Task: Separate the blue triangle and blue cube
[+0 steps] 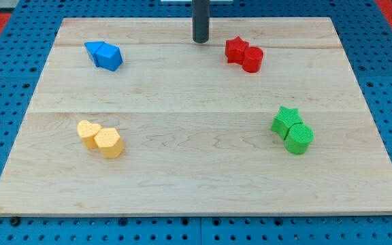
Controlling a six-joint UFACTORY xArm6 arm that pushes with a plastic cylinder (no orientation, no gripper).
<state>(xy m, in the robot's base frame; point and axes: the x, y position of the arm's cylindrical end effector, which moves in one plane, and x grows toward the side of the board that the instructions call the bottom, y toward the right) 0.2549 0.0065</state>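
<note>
The blue triangle (94, 49) and the blue cube (109, 57) lie touching each other at the board's upper left, the triangle on the left of the cube. My tip (201, 40) stands near the view's top centre, well to the right of the blue pair and a little left of the red blocks. It touches no block.
A red star (236, 49) and a red cylinder (252, 60) sit together at the upper right. A green star (285, 120) and a green cylinder (299, 138) sit at the right. Two yellow blocks (100, 138) sit at the lower left. The wooden board (196, 184) lies on a blue pegboard.
</note>
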